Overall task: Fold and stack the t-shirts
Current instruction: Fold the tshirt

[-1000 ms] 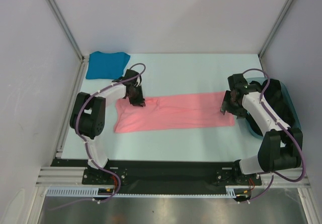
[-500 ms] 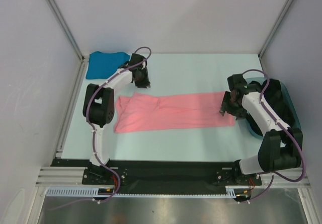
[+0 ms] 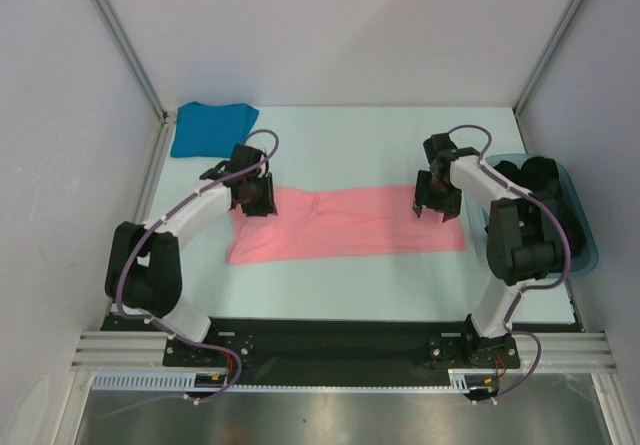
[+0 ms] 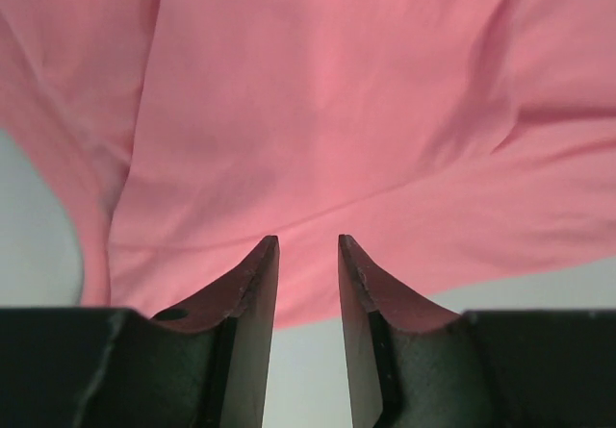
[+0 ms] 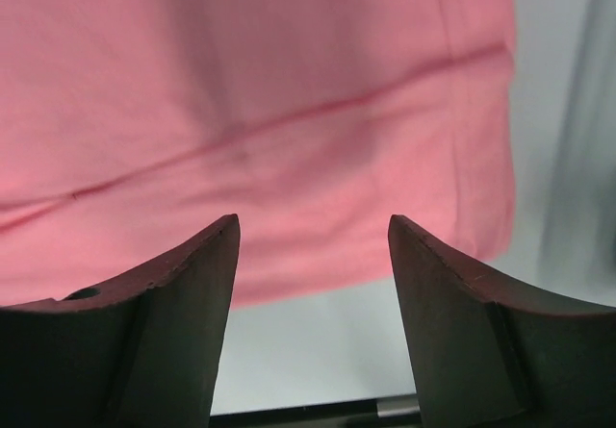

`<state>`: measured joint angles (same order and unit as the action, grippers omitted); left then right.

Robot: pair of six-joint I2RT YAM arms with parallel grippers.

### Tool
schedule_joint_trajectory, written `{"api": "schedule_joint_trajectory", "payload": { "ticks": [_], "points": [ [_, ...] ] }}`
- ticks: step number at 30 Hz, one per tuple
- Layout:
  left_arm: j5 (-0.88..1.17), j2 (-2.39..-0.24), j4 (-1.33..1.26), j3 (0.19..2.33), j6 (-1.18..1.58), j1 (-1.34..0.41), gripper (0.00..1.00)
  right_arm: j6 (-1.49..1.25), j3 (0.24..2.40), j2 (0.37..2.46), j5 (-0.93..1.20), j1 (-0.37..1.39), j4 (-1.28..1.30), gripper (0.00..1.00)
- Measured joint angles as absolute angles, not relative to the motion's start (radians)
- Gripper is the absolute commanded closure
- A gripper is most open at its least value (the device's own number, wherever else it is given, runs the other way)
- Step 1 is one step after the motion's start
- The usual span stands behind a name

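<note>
The salmon pink t-shirt point(image 3: 350, 223) lies flat as a long strip across the middle of the table. The teal-blue t-shirt point(image 3: 210, 128) sits folded in the back left corner. My left gripper point(image 3: 256, 199) hovers over the pink shirt's far left corner. In the left wrist view, the left gripper point(image 4: 308, 241) has a narrow gap with nothing in it, and pink fabric point(image 4: 318, 111) lies beyond. My right gripper point(image 3: 433, 205) hangs over the shirt's far right end. In the right wrist view, the right gripper point(image 5: 313, 221) is wide open and empty above the pink hem point(image 5: 289, 91).
A translucent teal tub point(image 3: 586, 227) stands at the right edge, beside the right arm. White walls with metal posts close in the pale table point(image 3: 350, 145) on three sides. The black base rail runs along the near edge.
The left gripper swung from the back, near the blue shirt, to above the pink shirt's far left corner, and its jaws widened. The right gripper shifted left and back along the shirt's right end.
</note>
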<state>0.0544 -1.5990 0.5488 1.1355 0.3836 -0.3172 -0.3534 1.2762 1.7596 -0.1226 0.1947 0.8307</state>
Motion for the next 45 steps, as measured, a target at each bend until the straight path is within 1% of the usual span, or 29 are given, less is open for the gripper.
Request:
{"api": "schedule_joint_trajectory", "payload": {
  "ticks": [3,10,13,15,19,24,28,35,39,42,45],
  "points": [
    [0.047,-1.551,0.579,1.031,0.39,-0.318,0.61,-0.319,1.327,1.845,-0.126,0.201,0.802,0.31],
    [0.028,-1.562,0.627,0.959,0.449,-0.313,0.6,-0.262,1.369,1.937,-0.166,0.204,0.765,0.3],
    [0.027,-1.587,0.633,0.924,0.475,-0.295,0.58,-0.257,1.361,1.952,-0.175,0.204,0.749,0.3],
    [0.028,-1.613,0.639,0.915,0.482,-0.274,0.57,-0.261,1.349,1.946,-0.175,0.204,0.737,0.3],
    [0.047,-1.682,0.696,0.983,0.489,-0.25,0.57,-0.297,1.277,1.902,-0.176,0.206,0.675,0.3],
    [0.047,-1.817,0.838,1.137,0.462,-0.25,0.56,-0.366,1.147,1.816,-0.166,0.207,0.581,0.3],
    [0.041,-1.923,0.93,1.27,0.415,-0.249,0.55,-0.406,1.045,1.735,-0.143,0.221,0.553,0.3],
    [0.035,-2.088,0.995,1.518,0.337,-0.26,0.52,-0.461,0.918,1.616,-0.109,0.352,0.604,0.3],
    [0.056,-2.227,1.019,1.757,0.301,-0.275,0.52,-0.506,0.877,1.569,-0.033,0.418,0.639,0.3],
    [0.101,-2.389,1.071,2.041,0.278,-0.288,0.52,-0.54,0.868,1.558,0.028,0.476,0.662,0.3],
    [0.189,-2.48,1.019,2.206,0.268,-0.299,0.51,-0.575,0.874,1.569,0.104,0.572,0.673,0.3]
  ]
}}
